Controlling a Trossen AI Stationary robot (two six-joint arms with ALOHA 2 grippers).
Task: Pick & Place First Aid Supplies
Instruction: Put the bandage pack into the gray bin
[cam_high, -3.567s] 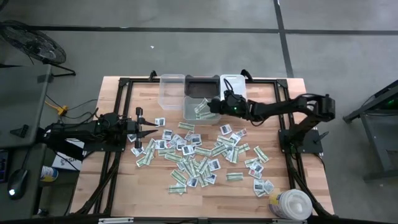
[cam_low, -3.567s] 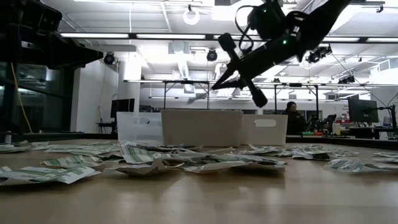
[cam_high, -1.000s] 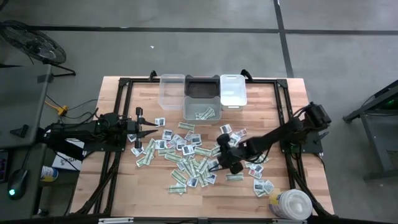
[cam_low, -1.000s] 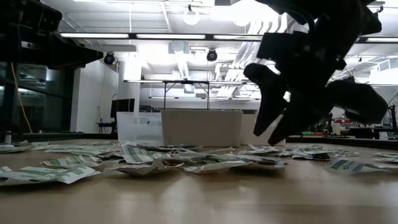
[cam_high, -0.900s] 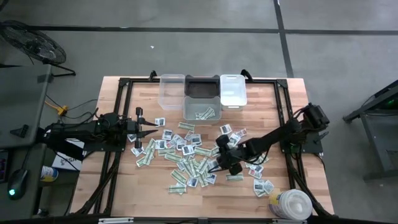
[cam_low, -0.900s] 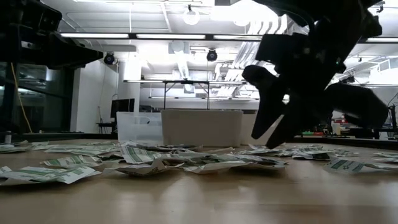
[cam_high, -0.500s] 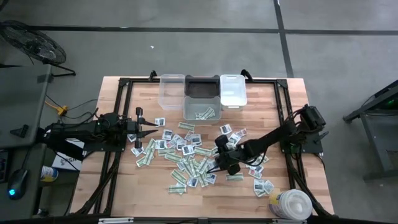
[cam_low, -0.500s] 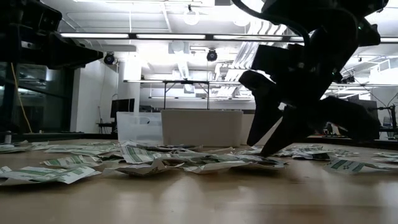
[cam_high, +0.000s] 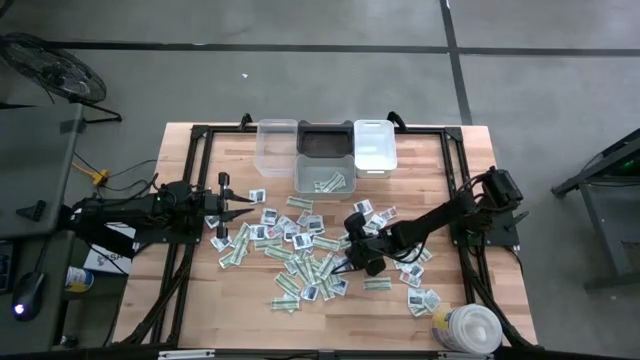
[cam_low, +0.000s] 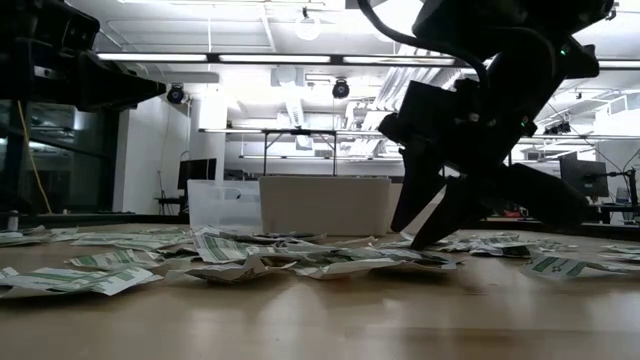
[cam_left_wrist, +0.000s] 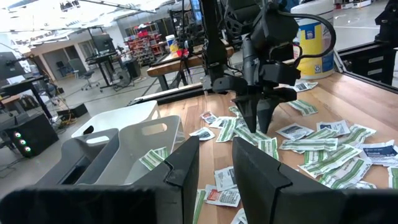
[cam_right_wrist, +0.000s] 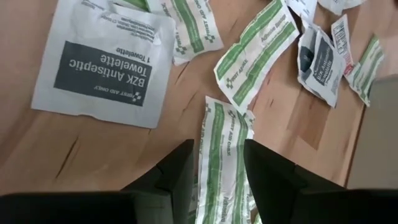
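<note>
Reaching down into the scattered packets (cam_high: 300, 245) mid-table, the right gripper (cam_right_wrist: 217, 177) straddles a green-striped strip (cam_right_wrist: 222, 158) with fingers spread, while the left gripper (cam_high: 240, 211), also spread, waits at the pile's edge.

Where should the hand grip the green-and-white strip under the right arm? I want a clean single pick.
Across its narrow width, coming straight down. The green-and-white strip lies flat on the table, its long axis running between the right hand's open fingers, so they already straddle its long edges.
</note>
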